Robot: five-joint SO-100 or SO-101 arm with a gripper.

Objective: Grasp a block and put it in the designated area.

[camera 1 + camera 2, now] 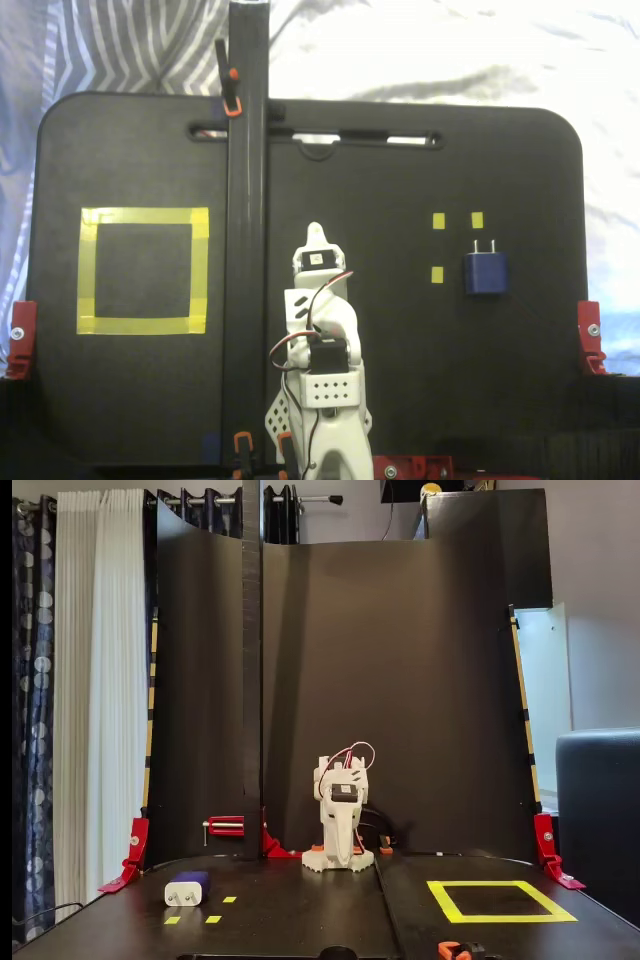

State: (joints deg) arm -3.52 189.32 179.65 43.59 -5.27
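The block [484,272] is a small dark blue box with two silvery prongs pointing away from the arm. It lies on the black board at the right in a fixed view, beside small yellow tape marks. It also shows at the lower left, block [187,888]. The designated area [143,215] is a big yellow tape square with a black middle at the left, and it is empty; it appears at the right as designated area [510,918]. My white arm [340,810] is folded at the board's middle. The gripper [316,235] looks shut on nothing, well apart from both.
A flat black bar lies between the arm and the yellow square. Three tiny yellow tape squares [438,221] sit left of and above the block. Red clamps [591,335] hold the board's side edges. A black backdrop [400,680] rises behind the arm.
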